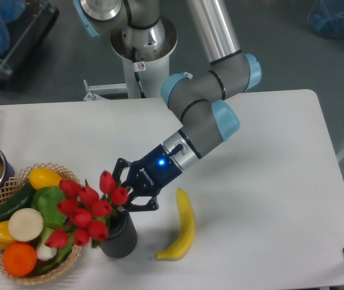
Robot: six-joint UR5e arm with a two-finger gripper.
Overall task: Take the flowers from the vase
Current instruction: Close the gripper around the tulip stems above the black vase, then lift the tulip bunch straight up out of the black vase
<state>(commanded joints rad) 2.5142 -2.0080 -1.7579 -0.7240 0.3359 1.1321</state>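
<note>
Fixed camera
Flowers [87,208]: standing in the vase [119,237] near the counter's [262,181] front edge, bunch tilted left over the wicker basket [12,181].
End effector [125,188]: at the bunch's right side, fingers drawn in around the upper buds; firm hold or mere contact, cannot tell.
Banana [183,225]: just right of the vase, apart.
Arm: reaching down-left from its base, wrist angled low toward the blooms.

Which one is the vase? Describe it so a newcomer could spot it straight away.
Start at the woven wicker basket of produce at the table's left edge. Just right of it stands the short dark grey ribbed vase, holding red tulips, with a yellow banana lying to its right. It is the only dark upright cylinder there.
</note>
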